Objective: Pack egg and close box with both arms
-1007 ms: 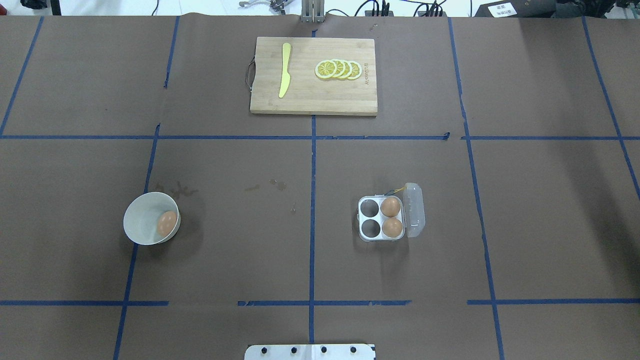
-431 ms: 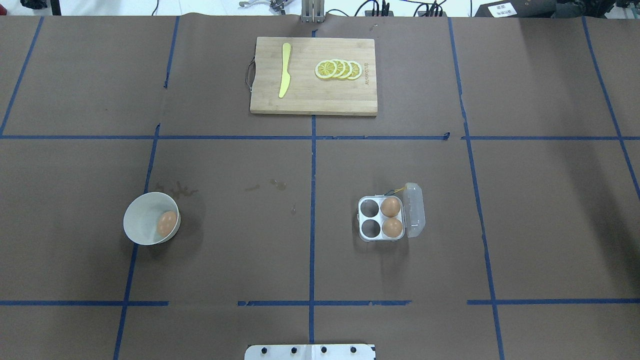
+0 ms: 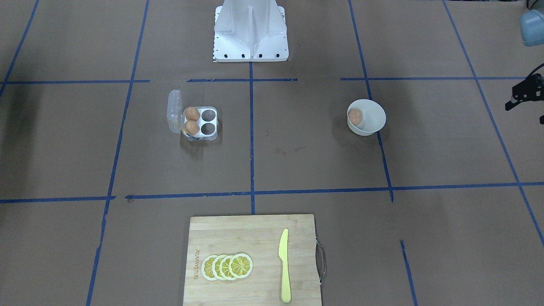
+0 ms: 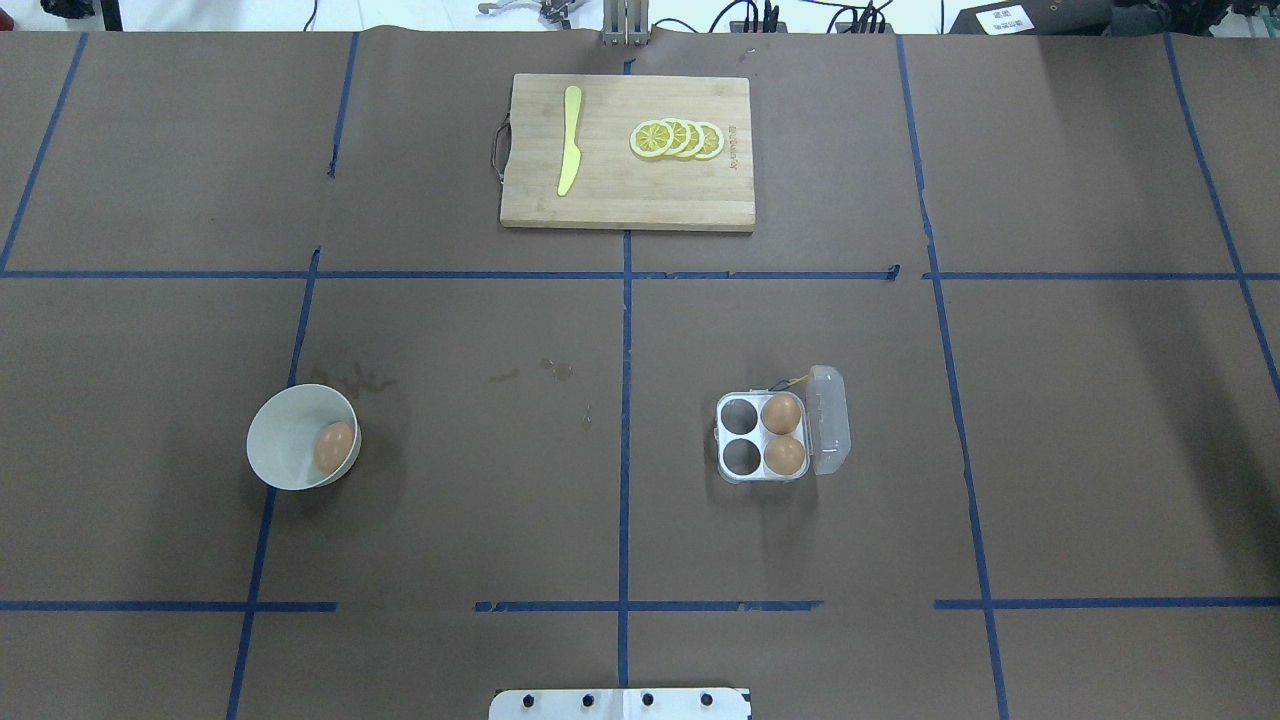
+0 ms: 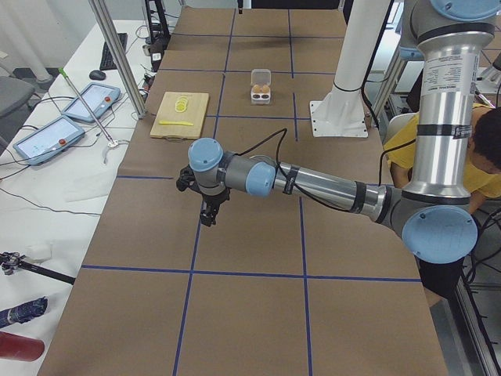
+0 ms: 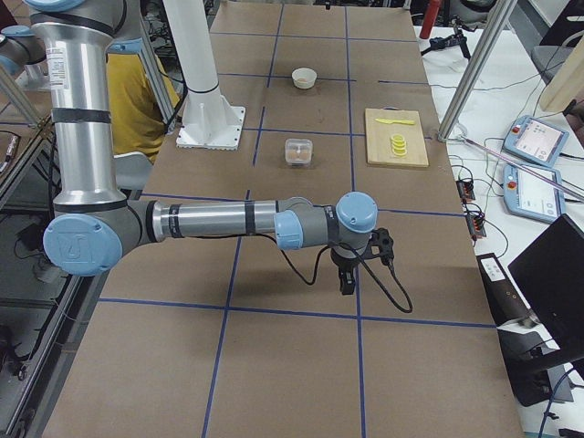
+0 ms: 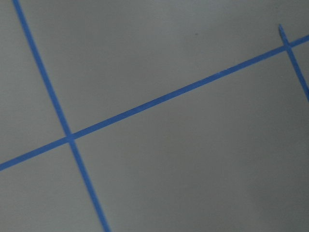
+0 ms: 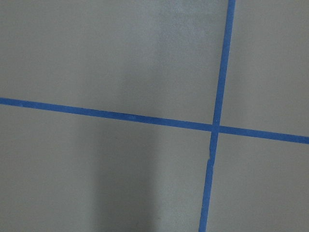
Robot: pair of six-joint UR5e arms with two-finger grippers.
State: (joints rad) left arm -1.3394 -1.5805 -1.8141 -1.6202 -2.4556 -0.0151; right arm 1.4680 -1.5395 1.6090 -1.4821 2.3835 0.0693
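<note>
One orange-brown egg [image 4: 334,447] lies in a round white bowl [image 4: 268,432] on the table's left half; it also shows in the front-facing view [image 3: 355,115]. The clear box [image 4: 719,437] stands right of centre, its lid [image 4: 830,420] open and folded out to the right. Two look-alike eggs [image 4: 781,413] fill its right cells; its two left cells are empty. My left gripper [image 5: 207,219] hovers over bare table far left of the bowl. My right gripper [image 6: 347,283] hovers over bare table far right of the box. The left gripper is open; I cannot tell whether the right one is open or shut.
A wooden cutting board [image 4: 620,195] with a yellow knife [image 4: 569,140] and lemon slices [image 4: 678,138] lies at the far middle. The white robot base [image 4: 620,703] is at the near edge. Blue tape lines cross the brown table. Both wrist views show only table and tape.
</note>
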